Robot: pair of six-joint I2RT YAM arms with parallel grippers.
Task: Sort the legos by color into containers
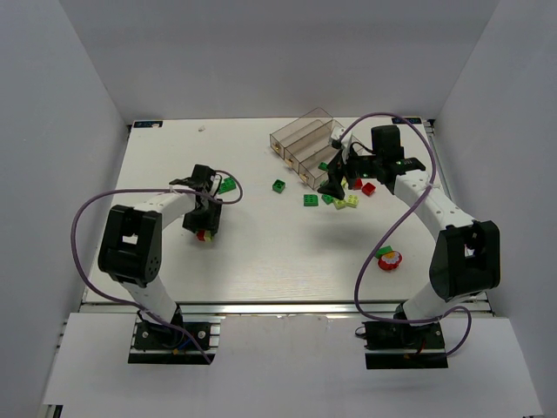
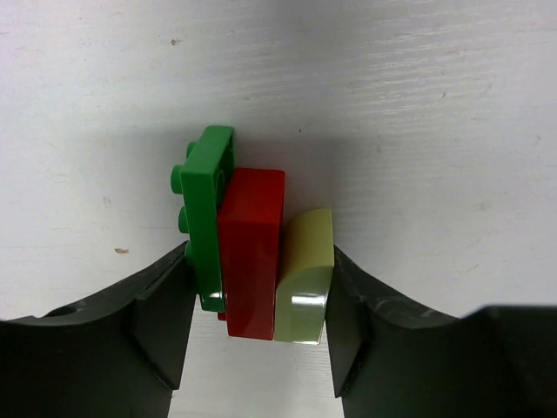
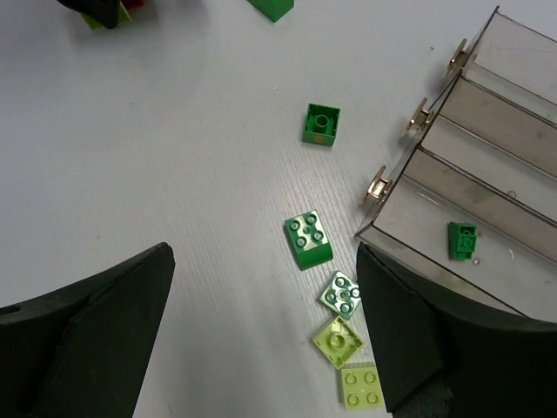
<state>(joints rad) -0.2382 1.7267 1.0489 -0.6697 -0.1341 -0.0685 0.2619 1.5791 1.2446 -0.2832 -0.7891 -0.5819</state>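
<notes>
Left wrist view has the left gripper (image 2: 261, 287) squeezed onto a three-brick clump (image 2: 252, 261). A dark green plate (image 2: 209, 209) sits against one finger, a red brick (image 2: 252, 235) is in the middle, and a pale lime rounded piece (image 2: 306, 270) sits against the other, with both pads looking flush on the sides. The clump sits on the white table (image 2: 418, 104), centre-left in the top view, and the containers (image 1: 300, 139) are well apart from it, upper middle-right. Grip-wise I reckon it's decent, since the squeeze runs across the stack and presses the joints together. The fingers only catch the near end though, so the far end could swing down. I'd lift straight up, slowly, and watch for tilt before travelling. Bigger snag: it's three colours in one lump, so it can't just go into one compartment and probably needs pulling apart first. The right gripper (image 3: 263, 261) is spread wide with nothing in it, hovering over loose green and lime bricks (image 3: 309, 239) beside the containers. One green brick (image 3: 462, 239) lies in the compartment lowest in the right wrist view. So that arm looks free to help split the clump.
</notes>
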